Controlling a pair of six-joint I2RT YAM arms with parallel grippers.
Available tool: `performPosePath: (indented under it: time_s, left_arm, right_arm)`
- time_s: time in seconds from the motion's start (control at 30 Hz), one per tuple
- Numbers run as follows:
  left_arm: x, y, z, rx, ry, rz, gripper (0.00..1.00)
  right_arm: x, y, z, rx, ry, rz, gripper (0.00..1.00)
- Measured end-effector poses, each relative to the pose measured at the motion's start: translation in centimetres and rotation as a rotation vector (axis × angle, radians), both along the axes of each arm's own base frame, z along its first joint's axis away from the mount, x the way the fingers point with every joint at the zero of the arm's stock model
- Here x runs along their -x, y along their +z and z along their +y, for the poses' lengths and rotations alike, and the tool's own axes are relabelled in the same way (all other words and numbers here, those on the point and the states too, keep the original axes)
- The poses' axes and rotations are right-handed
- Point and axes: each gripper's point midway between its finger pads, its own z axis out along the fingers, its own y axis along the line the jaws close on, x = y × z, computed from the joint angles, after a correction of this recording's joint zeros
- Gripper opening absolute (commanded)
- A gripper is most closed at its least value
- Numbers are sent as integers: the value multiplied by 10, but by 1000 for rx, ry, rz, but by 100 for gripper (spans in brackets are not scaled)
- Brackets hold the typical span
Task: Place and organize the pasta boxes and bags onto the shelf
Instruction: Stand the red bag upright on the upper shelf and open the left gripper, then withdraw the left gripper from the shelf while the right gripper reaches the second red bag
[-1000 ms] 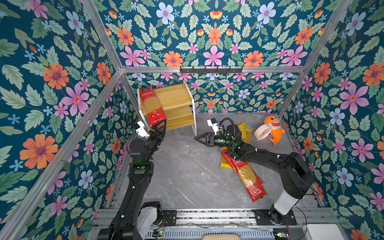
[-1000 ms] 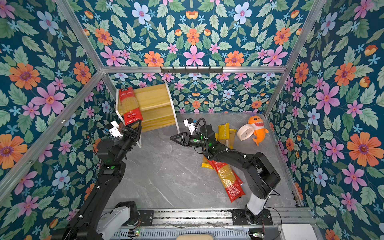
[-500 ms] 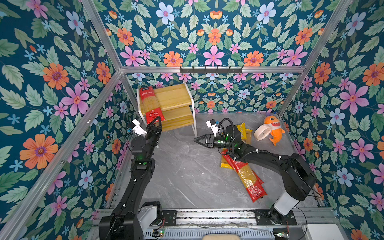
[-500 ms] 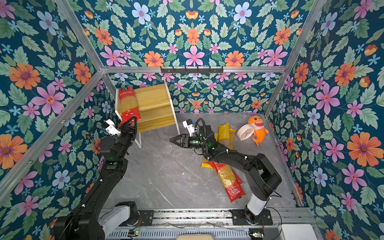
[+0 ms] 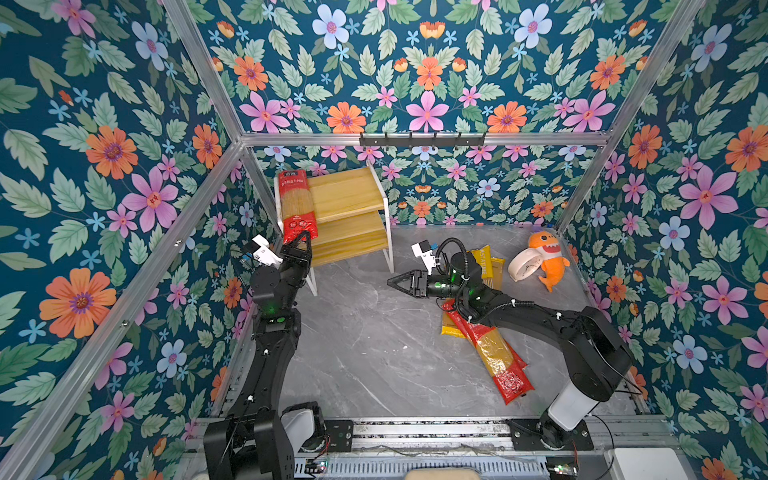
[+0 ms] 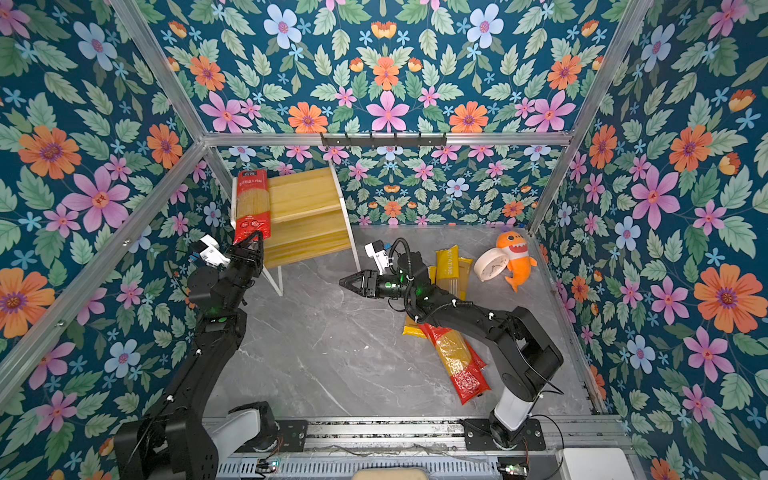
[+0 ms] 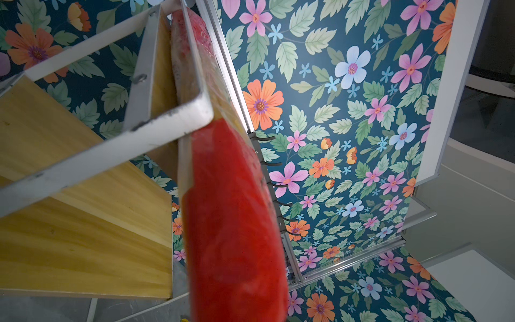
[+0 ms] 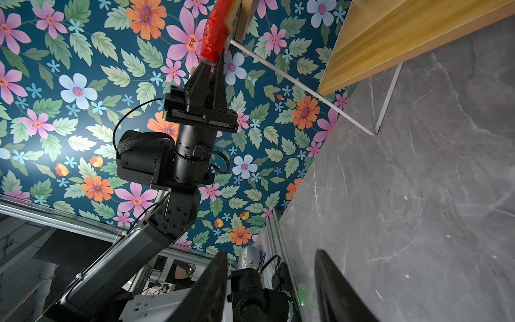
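Left tool (image 5: 306, 237) clamps one red spaghetti pack (image 5: 296, 199) on the shelf (image 5: 349, 195); right tool (image 5: 392, 283) half-open, empty; two red packs (image 5: 513, 382), three yellow packs (image 5: 482, 261) right.

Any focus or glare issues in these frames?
Left wrist view: the red pasta pack sits close to the lens and reads soft; the wallpaper behind is sharp. Right wrist view: the right gripper fingers are dark and soft-edged, with a bright patch on the wallpaper. Both top views: even light, sharp.
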Motion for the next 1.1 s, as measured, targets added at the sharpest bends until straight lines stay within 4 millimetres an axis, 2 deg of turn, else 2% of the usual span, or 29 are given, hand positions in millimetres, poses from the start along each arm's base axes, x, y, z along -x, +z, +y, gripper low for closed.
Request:
performPosePath:
  time_s: [0.13, 0.23, 0.33, 0.4, 0.5, 0.63, 0.73, 0.83, 0.97, 1.1]
  left_arm:
    - [3, 1, 4, -9, 17, -7, 10]
    - [3, 1, 5, -17, 21, -7, 15]
    - [2, 1, 6, -29, 22, -11, 29]
    - [1, 1, 7, -32, 24, -12, 45]
    - [4, 1, 6, -33, 24, -13, 63]
    - [19, 10, 0, -65, 9, -37, 73]
    - [32, 12, -18, -114, -32, -49, 75]
    - [48, -2, -51, -185, -118, -26, 75]
    - [69, -33, -99, -285, -233, 25, 73]
    - [82, -78, -132, -381, -308, 118, 73]
  right_arm:
    - [0, -2, 0, 2, 0, 3, 51]
    - [1, -3, -1, 4, 0, 4, 51]
    - [1, -4, -1, 7, 0, 2, 51]
    - [2, -4, -1, 8, 0, 1, 51]
    - [3, -3, -3, 8, -7, -6, 51]
    - [4, -6, -9, 26, -20, 6, 51]
    - [4, -1, -21, 30, -40, -12, 51]
    - [-3, -14, -44, 90, -116, 36, 49]
    - [-11, -35, -82, 286, -275, 63, 49]
    - [-13, -61, -124, 570, -410, 42, 52]
